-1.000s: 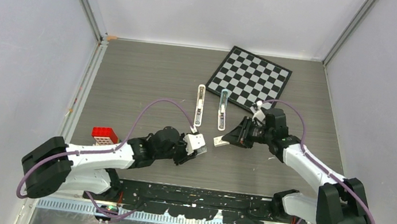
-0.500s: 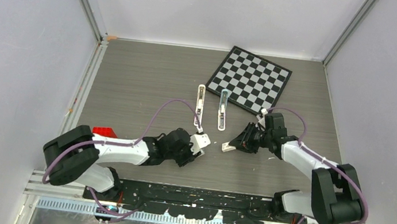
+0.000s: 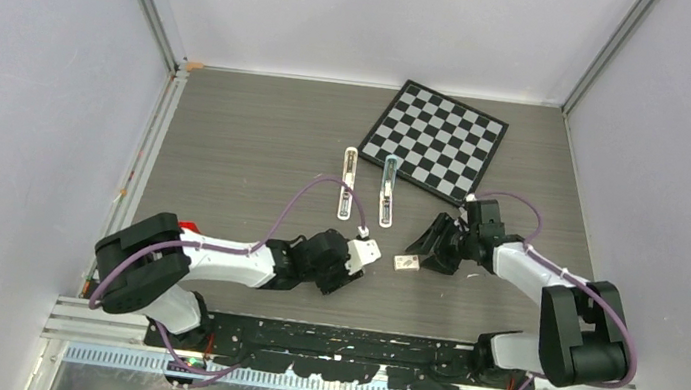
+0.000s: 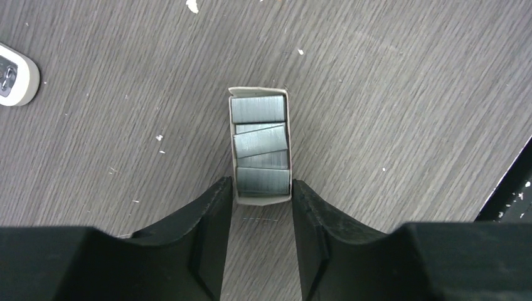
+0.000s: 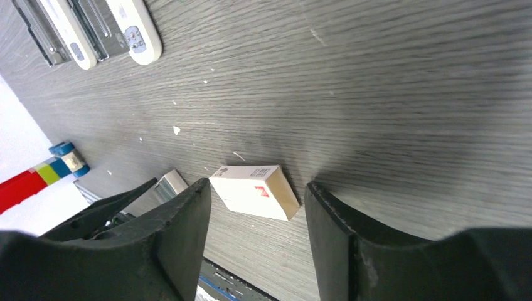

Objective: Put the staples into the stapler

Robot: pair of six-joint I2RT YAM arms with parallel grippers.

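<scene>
The left gripper (image 4: 261, 185) is reaching low over the grey wood-grain table (image 3: 259, 133), its black fingers (image 4: 210, 219) flanking the near end of a small open white cardboard tray (image 4: 259, 94). The fingers are sitting right against the tray's two long sides, but the left wrist view does not show whether they are pressing on it or merely beside it. Silvery-grey blocks of staples (image 4: 260, 147) are filling the tray, and one in the middle is lying slightly askew. The tray is resting flat on the table, pointing away from the gripper.

Facing it, the right gripper (image 5: 257, 183) is holding its jaws apart. Between its tips a small white cardboard box with a reddish mark (image 5: 254, 191) is lying on its side on the table. A narrow gap is showing between the box and one finger, while the box's corner is sitting close to the other.

Farther from the arms, a long white stapler (image 3: 349, 183) and a teal-trimmed stapler (image 3: 387, 190) are lying side by side, opened out flat. Behind them a black-and-white chequered board (image 3: 434, 139) is lying at an angle. Beside the left arm, a red toy brick (image 3: 188, 228) is peeking out, mostly hidden.
</scene>
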